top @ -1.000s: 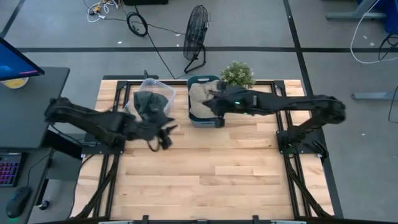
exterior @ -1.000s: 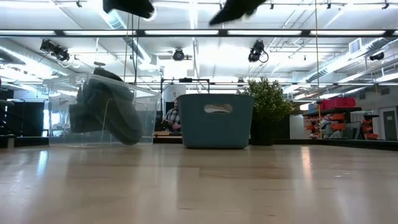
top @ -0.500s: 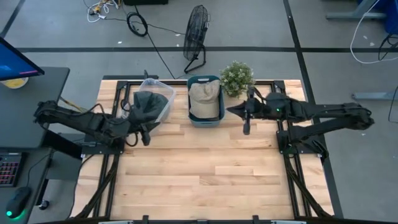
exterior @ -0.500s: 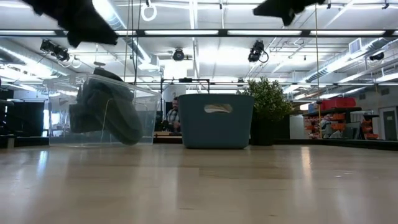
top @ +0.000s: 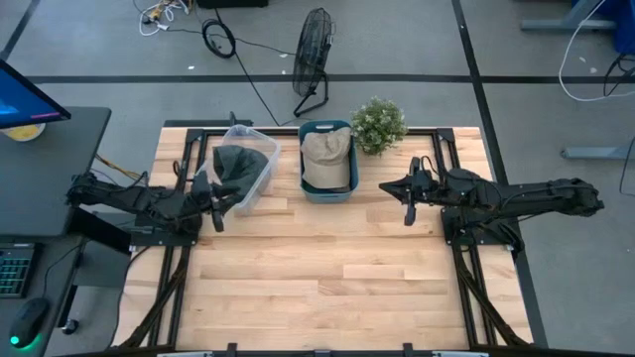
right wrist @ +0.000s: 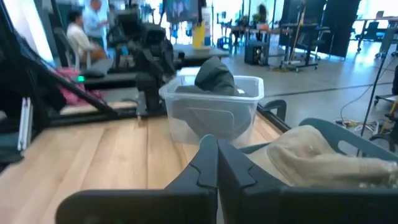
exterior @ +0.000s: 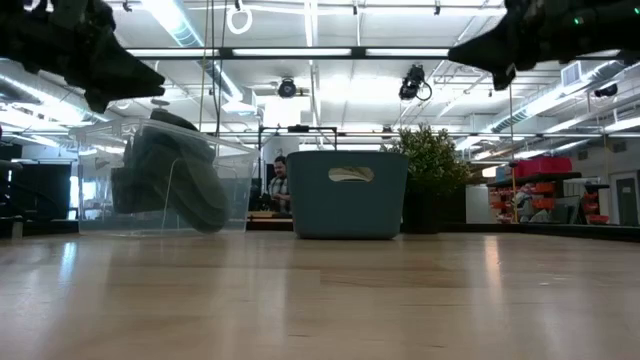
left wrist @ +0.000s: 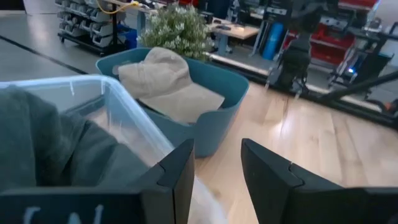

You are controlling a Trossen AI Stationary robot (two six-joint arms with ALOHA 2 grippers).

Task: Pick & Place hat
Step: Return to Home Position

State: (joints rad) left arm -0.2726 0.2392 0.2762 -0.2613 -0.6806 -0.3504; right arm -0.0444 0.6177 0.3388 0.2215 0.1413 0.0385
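Note:
A tan hat (top: 327,154) lies inside a teal bin (top: 327,195) at the table's far edge, its crown showing in the left wrist view (left wrist: 168,81) and the right wrist view (right wrist: 317,152). A dark grey-green hat (top: 236,167) sits in a clear plastic bin (top: 262,149) to the teal bin's left, bulging over its rim (exterior: 170,180). My left gripper (top: 216,206) hovers open just left of and nearer than the clear bin (left wrist: 217,180). My right gripper (top: 407,198) hovers shut to the right of the teal bin (right wrist: 216,165).
A potted plant (top: 379,121) stands at the far edge, right of the teal bin. A floor fan (top: 315,50) stands beyond the table. The bare wood (top: 327,268) spreads across the table's middle and near half. A person (exterior: 280,185) sits in the room behind.
My left gripper has drawn back toward the left edge, ending beside the clear bin. My right gripper has pulled away from above the teal bin toward the right edge. Both have sunk lower in the low view. Both hats and bins have stayed put.

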